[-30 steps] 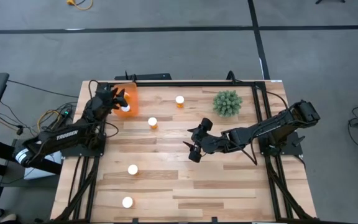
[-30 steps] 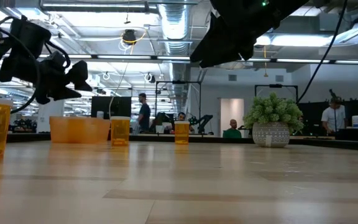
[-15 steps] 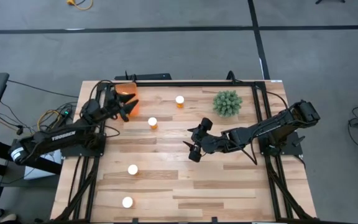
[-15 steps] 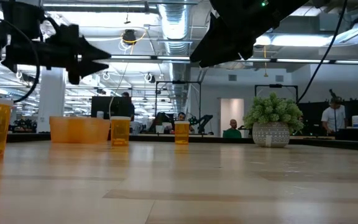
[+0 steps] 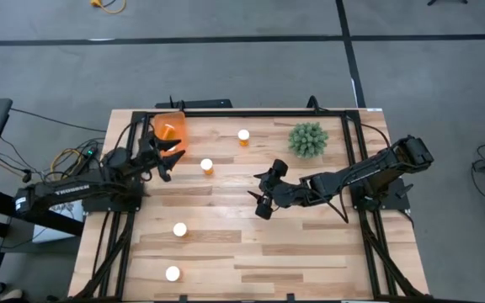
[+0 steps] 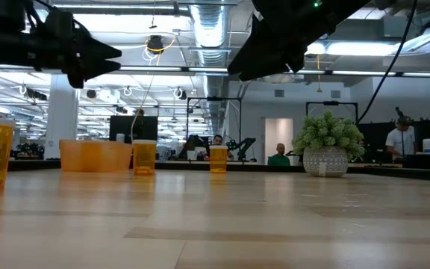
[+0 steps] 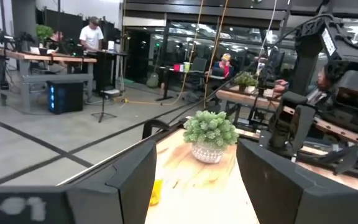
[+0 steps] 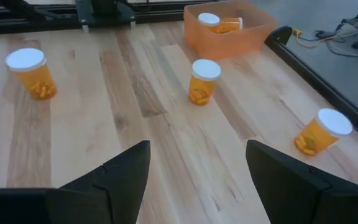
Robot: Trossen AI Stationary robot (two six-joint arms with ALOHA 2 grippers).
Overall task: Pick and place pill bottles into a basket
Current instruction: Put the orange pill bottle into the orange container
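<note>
Behind the wooden bench (image 5: 293, 244) an open workshop stretched away, with people at desks in the distance. You had four pill bottles (image 5: 206, 167) standing loose on the bench, seen from above: one near the centre-left, one (image 5: 243, 135) at about twelve o'clock from the bench's middle, and two, (image 5: 179, 229) and (image 5: 173, 273), toward seven o'clock. The basket (image 5: 172, 131) sat at about ten o'clock, in the far-left corner, and your right wrist view showed at least one bottle (image 8: 219, 22) lying inside it. Your left gripper (image 5: 168, 157) hovered just off the basket's near side, fingers released and empty. Your right gripper (image 5: 263, 204) hung over the bench's middle, fingers parted, holding nothing. A green plant (image 5: 307, 140) stood at about one o'clock. The bottles looked light, rigid and smooth, so they would probably tip or skid if nudged. I would have taken one across its orange body just below the white cap, squeezing gently, since the round wall could slip out of a skewed grip.
</note>
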